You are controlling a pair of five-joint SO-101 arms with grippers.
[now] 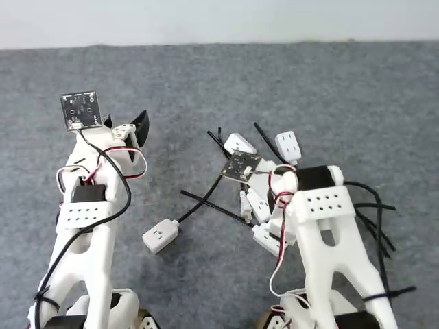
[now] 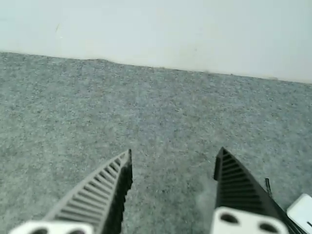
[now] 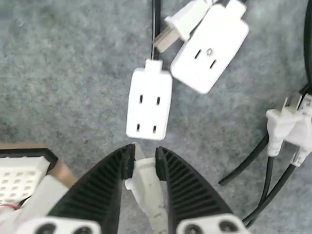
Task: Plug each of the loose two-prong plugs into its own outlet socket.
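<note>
Of the sockets, two lie under the right arm, both with dark, open slots. One is a white rectangular outlet block with two pairs of slots [image 3: 148, 105]. Just beside it is a larger white outlet block with one pair of slots [image 3: 209, 46].

The right pincer [image 3: 144, 152] is closed narrow on a white plastic plug body [image 3: 145, 187]. The front end of this plug sits at the near edge of the four-slot block. Its prongs are hard to make out, so I cannot tell whether they touch the block. A loose white two-prong plug [image 3: 184, 20] lies against the larger block with its metal prongs showing. Two white plugs on black cables [image 3: 282, 127] lie together, well off to one side.

The left pincer [image 2: 174, 153] hangs wide open over the grey carpet-like desk [image 1: 206, 82], with a plain white wall [image 2: 170, 29] behind it.

From above I count at least three outlet blocks. One of them, a white single outlet on a black cable [image 1: 161, 237], lies between the two arms, apart from the cluster.
</note>
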